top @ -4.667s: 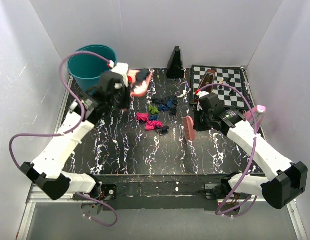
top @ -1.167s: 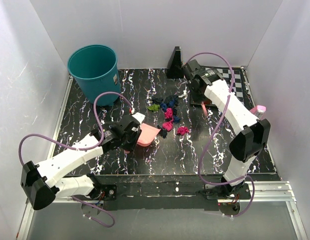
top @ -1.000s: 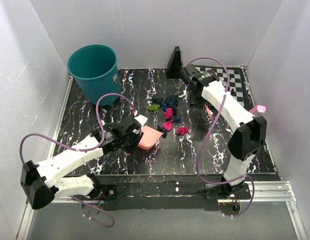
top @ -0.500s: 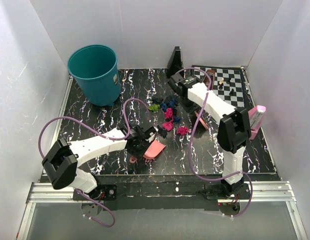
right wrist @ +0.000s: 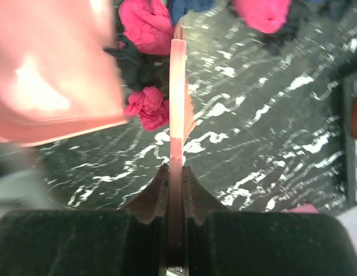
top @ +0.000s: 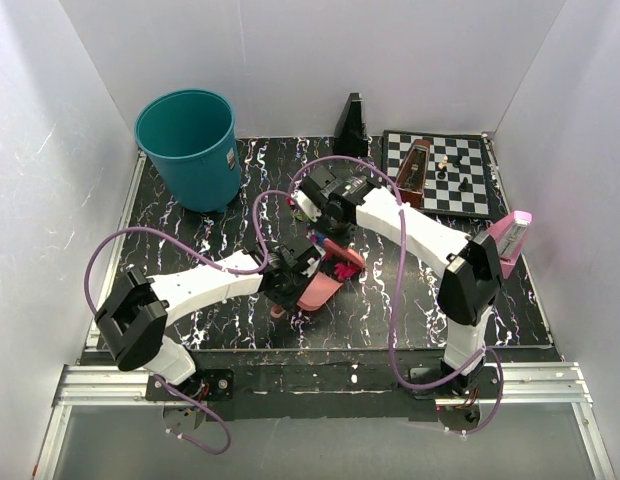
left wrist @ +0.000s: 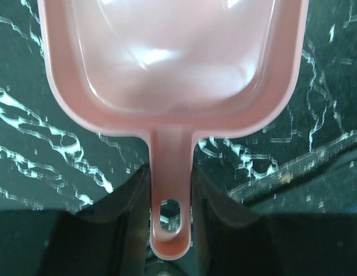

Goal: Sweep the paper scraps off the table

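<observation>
On the black marbled table, my left gripper is shut on the handle of a pink dustpan, whose pan looks empty from the left wrist. My right gripper is shut on a pink brush, held edge-on. The paper scraps are bunched between the brush and the dustpan's mouth. In the right wrist view, magenta scraps and dark ones lie beside the brush, right at the lip of the dustpan.
A teal bin stands at the back left. A black metronome is at the back centre. At the back right lies a chessboard with a brown metronome and small pieces. A pink object stands by the right wall.
My right arm has swung the brush to the left, pushing the scraps against the dustpan. My left arm has lowered the dustpan toward the near edge.
</observation>
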`<action>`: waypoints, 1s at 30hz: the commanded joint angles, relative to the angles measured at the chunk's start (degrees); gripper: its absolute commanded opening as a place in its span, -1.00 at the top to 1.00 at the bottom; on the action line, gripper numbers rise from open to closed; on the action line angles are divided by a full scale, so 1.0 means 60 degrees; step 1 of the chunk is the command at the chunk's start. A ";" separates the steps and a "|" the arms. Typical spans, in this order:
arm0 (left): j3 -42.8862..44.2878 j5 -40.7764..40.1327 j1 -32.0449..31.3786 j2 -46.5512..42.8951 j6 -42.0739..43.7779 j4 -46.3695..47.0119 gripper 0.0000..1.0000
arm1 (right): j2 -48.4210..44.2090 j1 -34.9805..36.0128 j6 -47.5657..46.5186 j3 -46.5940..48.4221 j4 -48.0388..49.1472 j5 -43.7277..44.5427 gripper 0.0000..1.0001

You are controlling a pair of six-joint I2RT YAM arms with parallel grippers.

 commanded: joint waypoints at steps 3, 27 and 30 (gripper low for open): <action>0.0394 -0.0208 -0.0016 0.0052 0.0260 0.0465 1.00 | -0.1143 0.0487 -0.0367 -0.0056 0.0408 -0.3297 0.97; -0.0031 -0.0619 0.0145 -0.0256 -0.0722 0.0509 1.00 | 0.1226 -0.0452 -0.1917 0.1114 0.2694 0.3398 0.97; -0.0031 -0.0677 0.0233 -0.0182 -0.0751 0.0436 1.00 | 0.1565 -0.0188 -0.2226 0.1203 0.2227 0.2860 0.97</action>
